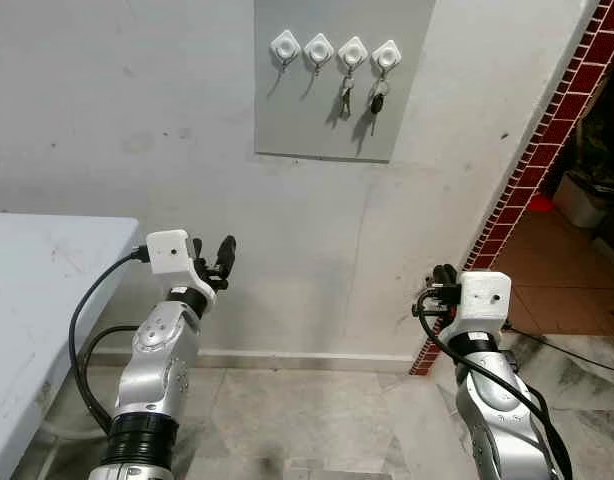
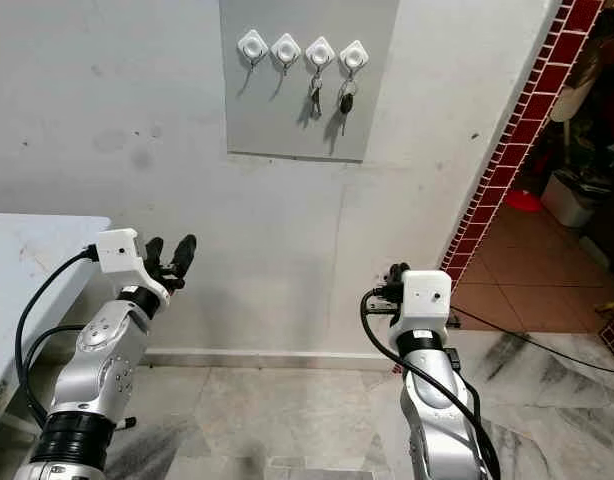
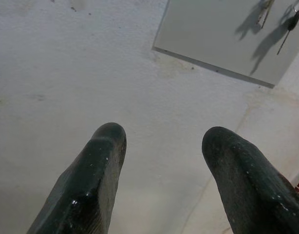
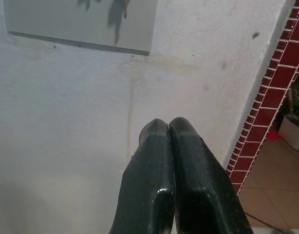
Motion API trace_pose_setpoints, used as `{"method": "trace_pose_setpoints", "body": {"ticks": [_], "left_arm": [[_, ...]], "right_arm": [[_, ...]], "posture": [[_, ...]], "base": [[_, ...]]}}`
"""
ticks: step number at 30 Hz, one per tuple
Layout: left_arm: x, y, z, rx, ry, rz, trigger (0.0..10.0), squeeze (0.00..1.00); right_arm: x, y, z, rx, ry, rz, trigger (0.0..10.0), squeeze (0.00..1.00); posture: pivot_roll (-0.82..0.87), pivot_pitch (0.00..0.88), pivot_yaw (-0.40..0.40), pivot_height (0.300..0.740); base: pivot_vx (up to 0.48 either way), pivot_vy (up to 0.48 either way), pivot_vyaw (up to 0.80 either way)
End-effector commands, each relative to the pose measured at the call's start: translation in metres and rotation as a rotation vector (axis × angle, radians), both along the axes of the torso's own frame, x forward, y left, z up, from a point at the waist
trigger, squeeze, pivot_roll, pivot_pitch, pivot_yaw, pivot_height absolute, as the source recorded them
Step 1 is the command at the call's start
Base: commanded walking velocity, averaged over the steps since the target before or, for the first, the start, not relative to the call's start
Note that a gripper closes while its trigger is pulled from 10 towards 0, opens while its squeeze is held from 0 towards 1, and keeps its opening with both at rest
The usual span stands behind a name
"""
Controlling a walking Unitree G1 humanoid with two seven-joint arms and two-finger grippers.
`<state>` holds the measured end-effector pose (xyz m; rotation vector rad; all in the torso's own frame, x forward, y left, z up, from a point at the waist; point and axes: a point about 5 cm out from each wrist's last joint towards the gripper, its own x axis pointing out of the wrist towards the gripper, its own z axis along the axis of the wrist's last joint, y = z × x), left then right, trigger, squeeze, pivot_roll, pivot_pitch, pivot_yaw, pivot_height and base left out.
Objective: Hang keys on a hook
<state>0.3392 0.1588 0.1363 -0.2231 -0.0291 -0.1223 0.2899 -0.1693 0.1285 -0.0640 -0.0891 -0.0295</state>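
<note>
A grey panel (image 1: 317,115) on the white wall carries a row of white hooks (image 1: 318,47). A bunch of silver keys (image 1: 345,98) hangs from the third hook, and a black-headed key (image 1: 376,103) hangs from the fourth. The two hooks on the left are bare. My left gripper (image 1: 213,255) is raised below and left of the panel; it is open with nothing between its fingers (image 3: 98,161). My right gripper (image 1: 442,275) is lower, right of the panel; it is shut with nothing in it, its fingertips (image 4: 157,129) pressed together.
A white table (image 1: 47,260) stands at my left. A red brick pillar (image 1: 527,170) runs up the right side, with a doorway onto an orange tiled floor (image 1: 557,270) behind it. Marble floor (image 1: 307,420) lies under the wall.
</note>
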Motion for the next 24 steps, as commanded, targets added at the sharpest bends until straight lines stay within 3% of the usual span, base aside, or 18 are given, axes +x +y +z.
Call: {"method": "trace_pose_setpoints", "body": {"ticks": [1, 10, 19, 24], "left_arm": [[0.000, -0.003, 0.007, 0.033, -0.028, -0.023, 10.0, 0.00], [-0.007, -0.018, 0.015, 0.107, -0.094, -0.162, 10.0, 0.00], [-0.006, -0.020, 0.019, 0.090, -0.099, -0.181, 10.0, 0.00], [-0.011, -0.022, 0.018, 0.079, -0.103, -0.189, 10.0, 0.00]], "right_arm": [[0.000, -0.003, 0.007, 0.007, -0.030, -0.012, 10.0, 0.00], [-0.008, -0.003, 0.029, 0.095, -0.195, 0.030, 10.0, 0.00], [-0.009, 0.001, 0.034, 0.112, -0.233, 0.045, 10.0, 0.00], [-0.012, 0.003, 0.035, 0.111, -0.242, 0.068, 10.0, 0.00]], "posture": [[-0.05, 0.000, -0.036, 0.740], [-0.06, 0.000, -0.028, 0.740], [-0.06, 0.000, -0.017, 0.740], [-0.06, 0.000, -0.015, 0.740]], "base": [[0.000, 0.000, 0.00], [0.000, 0.000, 0.00], [0.000, 0.000, 0.00], [0.254, 0.000, 0.00]]}}
